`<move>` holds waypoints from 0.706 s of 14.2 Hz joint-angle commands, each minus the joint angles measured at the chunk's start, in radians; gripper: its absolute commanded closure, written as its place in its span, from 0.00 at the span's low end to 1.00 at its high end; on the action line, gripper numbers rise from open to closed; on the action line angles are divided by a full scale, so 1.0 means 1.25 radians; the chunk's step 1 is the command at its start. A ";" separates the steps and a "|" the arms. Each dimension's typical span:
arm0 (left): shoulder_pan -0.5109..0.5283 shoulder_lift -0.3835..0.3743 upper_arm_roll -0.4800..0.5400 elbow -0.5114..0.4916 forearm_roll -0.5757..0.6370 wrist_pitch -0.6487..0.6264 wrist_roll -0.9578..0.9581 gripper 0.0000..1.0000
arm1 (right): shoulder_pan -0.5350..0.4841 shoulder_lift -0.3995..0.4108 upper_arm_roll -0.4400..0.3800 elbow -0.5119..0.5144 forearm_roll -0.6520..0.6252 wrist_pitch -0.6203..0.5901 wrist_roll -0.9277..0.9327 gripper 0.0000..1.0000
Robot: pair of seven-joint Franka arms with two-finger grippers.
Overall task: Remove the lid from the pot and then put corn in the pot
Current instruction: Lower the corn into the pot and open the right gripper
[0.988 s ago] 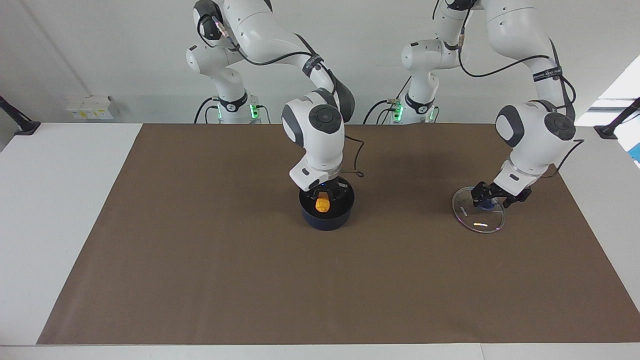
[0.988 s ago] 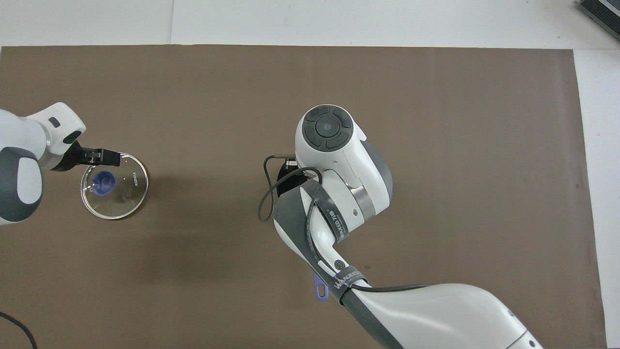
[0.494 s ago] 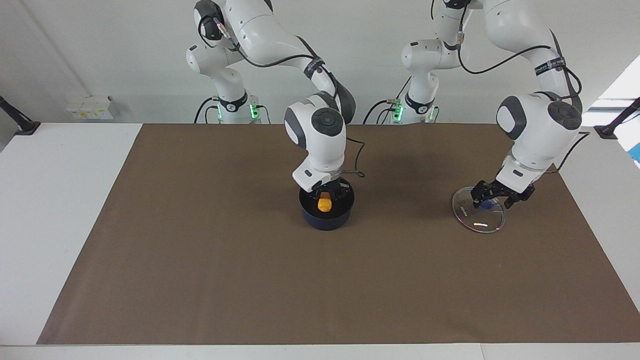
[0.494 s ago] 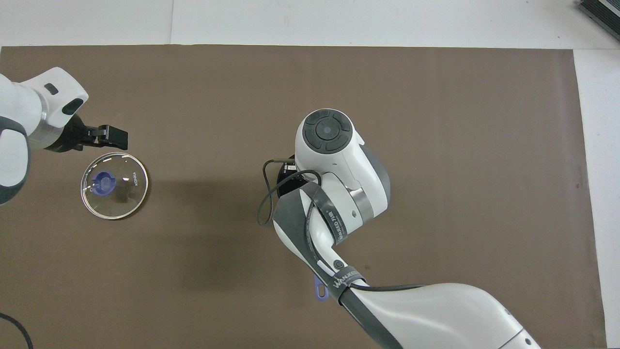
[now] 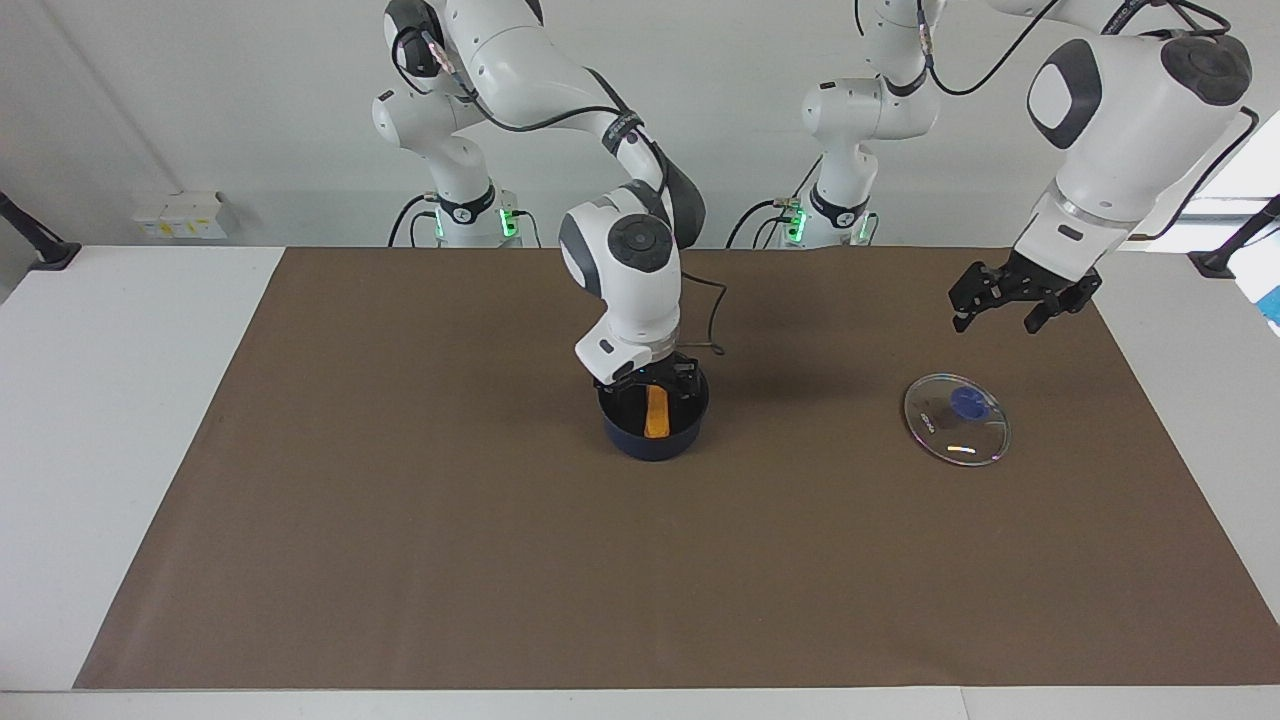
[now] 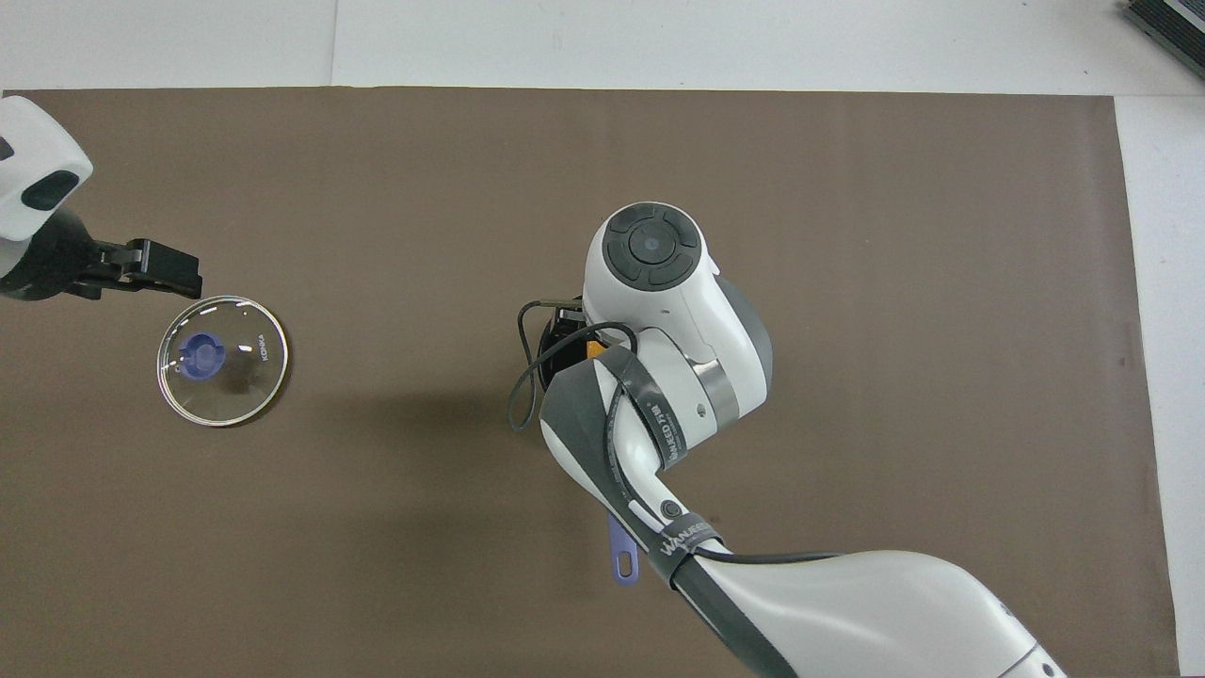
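The dark navy pot [image 5: 653,438] stands mid-table with the yellow-orange corn [image 5: 655,412] lying flat inside it. My right gripper [image 5: 648,378] hangs just over the pot's rim, open, apart from the corn. In the overhead view the right arm covers most of the pot; a bit of corn [image 6: 593,350] and the blue handle's end [image 6: 621,557] show. The glass lid [image 5: 957,420] with its blue knob lies flat on the mat toward the left arm's end, also in the overhead view [image 6: 222,361]. My left gripper [image 5: 1000,316] is open and empty, raised above the mat beside the lid.
A brown mat [image 5: 420,560] covers most of the white table [image 5: 110,420]. A black cable [image 6: 516,395] loops off the right wrist beside the pot. A small white box sits at the table's edge near the right arm's base.
My left gripper has let go of the lid's knob and risen well clear of it. My right gripper has released the corn, which now lies flat in the pot.
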 commanded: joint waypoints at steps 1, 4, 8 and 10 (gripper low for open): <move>-0.005 0.006 0.010 0.052 0.003 -0.071 0.040 0.00 | -0.078 -0.093 0.007 -0.025 0.004 -0.050 -0.079 0.00; -0.006 0.019 0.010 0.093 -0.002 -0.111 0.069 0.00 | -0.160 -0.165 0.006 -0.024 0.004 -0.151 -0.168 0.00; -0.004 0.011 0.010 0.082 -0.005 -0.107 0.074 0.00 | -0.276 -0.234 0.007 -0.021 0.004 -0.240 -0.311 0.00; -0.005 0.011 0.010 0.081 -0.005 -0.107 0.072 0.00 | -0.320 -0.271 0.006 -0.020 0.004 -0.288 -0.346 0.00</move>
